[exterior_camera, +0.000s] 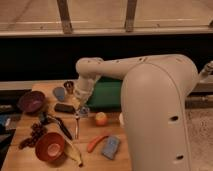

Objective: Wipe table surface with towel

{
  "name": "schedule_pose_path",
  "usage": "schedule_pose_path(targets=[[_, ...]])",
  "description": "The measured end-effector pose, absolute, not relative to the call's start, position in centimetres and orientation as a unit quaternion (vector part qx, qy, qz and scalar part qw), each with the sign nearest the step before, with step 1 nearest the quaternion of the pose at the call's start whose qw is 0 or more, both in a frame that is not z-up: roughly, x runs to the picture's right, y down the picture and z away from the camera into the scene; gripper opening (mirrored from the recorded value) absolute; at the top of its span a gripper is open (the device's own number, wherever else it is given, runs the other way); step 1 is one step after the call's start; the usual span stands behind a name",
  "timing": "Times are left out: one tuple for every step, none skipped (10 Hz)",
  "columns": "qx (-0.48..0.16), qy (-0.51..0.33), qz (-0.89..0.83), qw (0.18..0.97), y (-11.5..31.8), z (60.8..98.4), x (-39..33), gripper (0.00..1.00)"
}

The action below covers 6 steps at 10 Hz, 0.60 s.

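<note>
The small pale bluish-white cloth towel [84, 111] is seemingly pinched in the clenched gripper [82, 107], well above the light brown wooden tabletop [95, 134]. The round orange fruit [101, 118] just beside it could be knocked rolling if a wide stroke is swept.

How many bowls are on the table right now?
2: dark purple round bowl at far left; orange-red round bowl front left. The arm may hide more. Claw, shut on pale cloth towel, is mid-table.

Single raised view over the arm [150, 100], angled down at table surface [92, 161], gripper [82, 107] centre-left
</note>
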<state>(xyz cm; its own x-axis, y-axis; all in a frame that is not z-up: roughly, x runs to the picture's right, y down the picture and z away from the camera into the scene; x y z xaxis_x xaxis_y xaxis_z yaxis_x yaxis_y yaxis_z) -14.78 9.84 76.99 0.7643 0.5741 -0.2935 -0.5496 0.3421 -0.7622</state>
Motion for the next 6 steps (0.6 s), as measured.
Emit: schedule_pose_path(targets=[[-0.467, -0.009, 0.339, 0.817, 10.1, 77.7, -15.3, 0.17], [-0.477, -0.007, 0.333, 0.813, 10.7, 78.4, -16.2, 0.17], [-0.488, -0.002, 0.331, 0.808, 11.7, 79.2, -16.6, 0.17], [-0.505, 0.005, 0.331, 0.797, 13.5, 80.6, -17.0, 0.17], [-0.522, 0.013, 0.332, 0.785, 15.1, 81.7, -17.1, 0.17], [-0.536, 0.021, 0.334, 0.775, 16.4, 82.2, -17.2, 0.17]])
